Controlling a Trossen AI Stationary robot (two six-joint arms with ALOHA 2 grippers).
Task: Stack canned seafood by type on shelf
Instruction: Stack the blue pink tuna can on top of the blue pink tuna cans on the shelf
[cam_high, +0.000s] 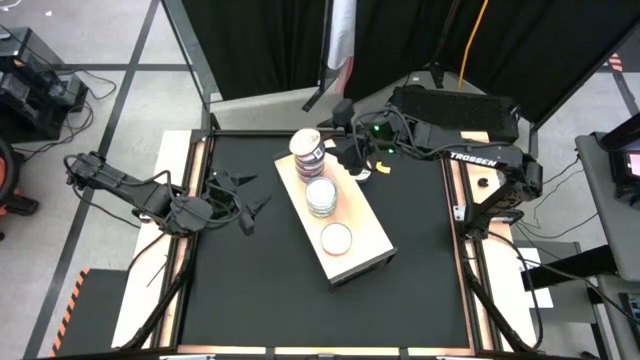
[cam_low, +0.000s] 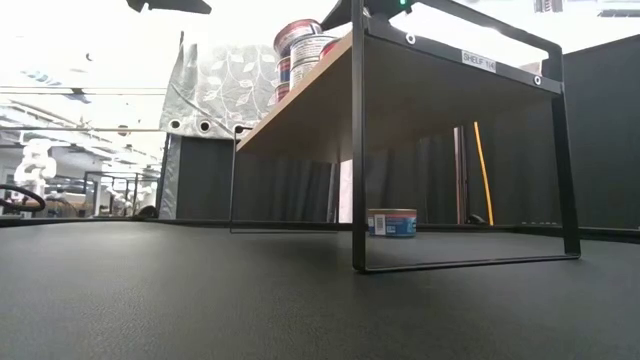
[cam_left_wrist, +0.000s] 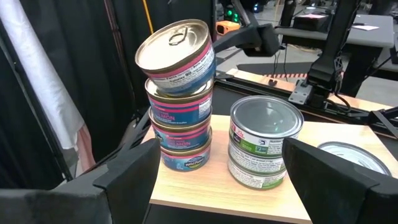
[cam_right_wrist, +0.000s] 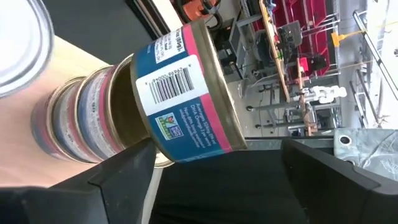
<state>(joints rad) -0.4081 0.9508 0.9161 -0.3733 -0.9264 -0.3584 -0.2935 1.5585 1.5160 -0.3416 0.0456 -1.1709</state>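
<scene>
The pale wood shelf (cam_high: 365, 240) stands on a black metal frame (cam_low: 358, 150). On it is a stack of several pink-and-blue tins (cam_high: 308, 150) (cam_left_wrist: 180, 118). The stack's top tin (cam_left_wrist: 177, 53) (cam_right_wrist: 186, 93) sits tilted, one edge raised. Beside this stack are a lower stack of green-labelled tins (cam_high: 321, 196) (cam_left_wrist: 264, 143) and a single tin (cam_high: 336, 238) (cam_left_wrist: 351, 155). My right gripper (cam_high: 335, 137) (cam_right_wrist: 217, 180) is open, level with the tilted tin, on its far-right side. My left gripper (cam_high: 243, 198) (cam_left_wrist: 221, 180) is open, left of the shelf, facing the stacks. My right gripper's fingers (cam_right_wrist: 124, 180) stand wide apart on either side of the tilted top tin (cam_right_wrist: 186, 93), coming level from the table's far right. I cannot tell whether a finger touches its lower rim. The tin rests on the stack below it.
One more blue tin (cam_low: 392, 222) stands on the black tabletop beyond the shelf frame. Wooden rails (cam_high: 190, 200) edge the table's left and right sides. Black curtains (cam_high: 260, 40) hang behind the far edge. Bare tabletop (cam_high: 260, 290) lies at the near side.
</scene>
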